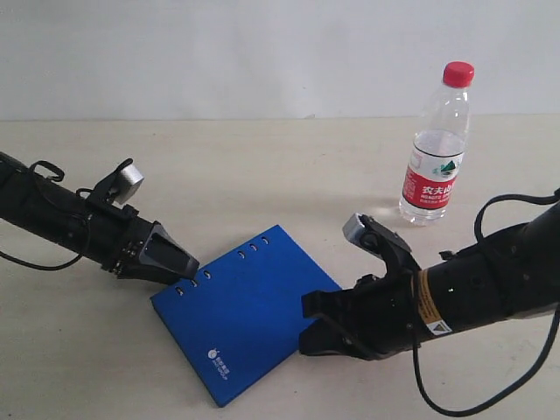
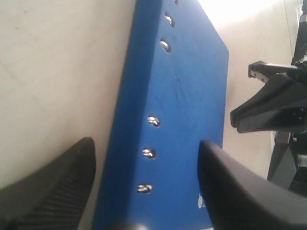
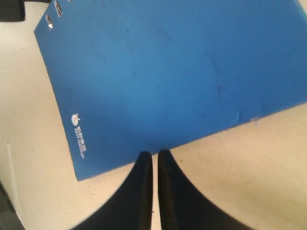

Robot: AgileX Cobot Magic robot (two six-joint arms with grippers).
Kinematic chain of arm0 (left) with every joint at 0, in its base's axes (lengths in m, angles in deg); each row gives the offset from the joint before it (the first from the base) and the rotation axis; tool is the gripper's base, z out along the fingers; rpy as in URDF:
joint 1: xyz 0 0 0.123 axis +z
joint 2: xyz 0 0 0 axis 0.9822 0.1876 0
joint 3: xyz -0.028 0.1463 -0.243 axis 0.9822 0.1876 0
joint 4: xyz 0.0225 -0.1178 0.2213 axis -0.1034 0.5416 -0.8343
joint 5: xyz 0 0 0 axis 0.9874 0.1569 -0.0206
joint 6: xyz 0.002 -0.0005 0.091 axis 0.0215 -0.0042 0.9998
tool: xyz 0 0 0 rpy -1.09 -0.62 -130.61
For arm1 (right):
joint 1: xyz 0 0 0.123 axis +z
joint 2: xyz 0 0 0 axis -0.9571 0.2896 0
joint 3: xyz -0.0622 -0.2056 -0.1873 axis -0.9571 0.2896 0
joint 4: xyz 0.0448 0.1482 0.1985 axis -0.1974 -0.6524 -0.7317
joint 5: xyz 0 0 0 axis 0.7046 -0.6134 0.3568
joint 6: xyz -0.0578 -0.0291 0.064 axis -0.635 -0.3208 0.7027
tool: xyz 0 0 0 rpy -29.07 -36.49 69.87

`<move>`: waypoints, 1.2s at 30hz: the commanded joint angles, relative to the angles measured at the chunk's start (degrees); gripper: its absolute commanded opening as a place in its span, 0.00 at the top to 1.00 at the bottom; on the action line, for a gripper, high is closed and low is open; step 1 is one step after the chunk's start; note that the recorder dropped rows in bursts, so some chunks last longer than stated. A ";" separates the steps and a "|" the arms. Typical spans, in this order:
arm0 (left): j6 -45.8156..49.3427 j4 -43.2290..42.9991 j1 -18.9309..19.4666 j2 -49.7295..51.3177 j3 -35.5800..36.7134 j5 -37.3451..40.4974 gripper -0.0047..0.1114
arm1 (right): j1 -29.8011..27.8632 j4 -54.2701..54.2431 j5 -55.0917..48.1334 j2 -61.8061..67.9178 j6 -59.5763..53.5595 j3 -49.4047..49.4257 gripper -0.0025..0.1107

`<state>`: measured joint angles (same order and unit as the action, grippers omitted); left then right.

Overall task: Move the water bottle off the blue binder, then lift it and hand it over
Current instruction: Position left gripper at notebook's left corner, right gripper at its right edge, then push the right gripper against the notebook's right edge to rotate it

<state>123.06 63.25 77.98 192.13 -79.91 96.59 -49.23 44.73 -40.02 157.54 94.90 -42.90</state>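
Your left jaws stand wide apart, straddling the holed edge of the blue binder [image 1: 241,311], 1 side over the cover, 1 over bare worktop [image 1: 262,166]. Your right jaws are pressed together, tips at the binder's opposite edge. The water bottle [image 1: 436,149] stands upright on the worktop, well apart from the binder. For the lift, I'd brace with the right, seat the left squarely over the edge, then clamp firmly.
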 commanded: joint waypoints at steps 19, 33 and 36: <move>-0.55 -3.57 -0.19 0.74 -0.17 -1.14 0.45 | 0.01 -13.26 8.94 3.97 -9.09 -0.05 0.66; -0.33 -3.57 -0.19 0.74 -0.17 -0.34 0.45 | 0.01 -3.40 18.59 3.97 0.16 0.06 0.66; -0.33 -3.57 -0.19 0.74 -0.17 -0.34 0.45 | 0.01 2.08 17.45 3.97 3.57 0.06 0.66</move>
<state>122.77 61.76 77.98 192.13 -80.05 97.76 -49.23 41.52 -21.90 161.46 95.82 -42.99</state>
